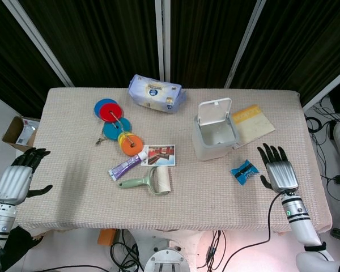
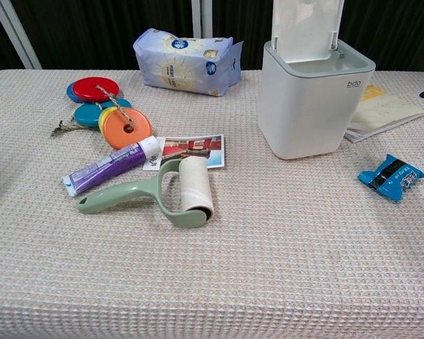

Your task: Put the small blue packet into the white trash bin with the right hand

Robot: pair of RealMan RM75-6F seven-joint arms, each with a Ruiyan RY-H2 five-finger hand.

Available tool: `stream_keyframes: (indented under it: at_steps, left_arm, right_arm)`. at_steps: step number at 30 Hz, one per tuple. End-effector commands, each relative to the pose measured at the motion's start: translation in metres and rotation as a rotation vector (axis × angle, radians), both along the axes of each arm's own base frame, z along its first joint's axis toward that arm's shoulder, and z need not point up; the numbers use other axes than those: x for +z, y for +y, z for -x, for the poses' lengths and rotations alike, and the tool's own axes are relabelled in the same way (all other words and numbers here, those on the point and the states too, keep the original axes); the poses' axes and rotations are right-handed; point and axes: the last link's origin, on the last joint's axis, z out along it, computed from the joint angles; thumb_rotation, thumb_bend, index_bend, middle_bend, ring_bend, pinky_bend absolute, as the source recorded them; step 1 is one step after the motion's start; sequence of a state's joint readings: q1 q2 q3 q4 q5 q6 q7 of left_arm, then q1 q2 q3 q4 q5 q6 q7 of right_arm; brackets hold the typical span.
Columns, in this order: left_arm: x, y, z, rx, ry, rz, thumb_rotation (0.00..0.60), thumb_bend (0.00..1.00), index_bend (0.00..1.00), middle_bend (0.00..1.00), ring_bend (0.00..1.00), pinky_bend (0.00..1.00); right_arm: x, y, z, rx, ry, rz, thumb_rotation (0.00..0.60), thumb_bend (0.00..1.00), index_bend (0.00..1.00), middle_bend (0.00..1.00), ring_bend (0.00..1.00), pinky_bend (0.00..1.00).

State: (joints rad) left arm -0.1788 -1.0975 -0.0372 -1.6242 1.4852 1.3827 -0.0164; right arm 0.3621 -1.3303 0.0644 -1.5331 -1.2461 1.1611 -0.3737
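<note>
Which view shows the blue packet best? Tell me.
The chest view: the packet lies close and unobstructed, its dark stripe and crimped ends visible. The head view shows it small, beside the right robot hand.

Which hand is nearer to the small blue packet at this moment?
The right hand is nearer: it is just beside the small blue packet, not touching it. The left hand is far away, past the opposite table edge.
</note>
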Motion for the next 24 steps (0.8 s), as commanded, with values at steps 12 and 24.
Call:
stream_keyframes:
  at_steps: [12, 24]
  left_arm:
    - [0.001, 0.001, 0.002, 0.008, -0.002, -0.001, 0.600, 0.02, 0.18, 0.14, 0.09, 0.23]
    - [0.000, 0.002, 0.003, 0.010, -0.006, 0.004, 0.600, 0.02, 0.18, 0.14, 0.09, 0.23]
  right_arm:
    - [-0.046, -0.013, 0.001, -0.004, 0.053, -0.126, 0.600, 0.30, 0.02, 0.05, 0.00, 0.10]
    - [-0.058, -0.018, 0.001, -0.035, 0.064, -0.145, 0.600, 0.32, 0.30, 0.24, 0.12, 0.29]
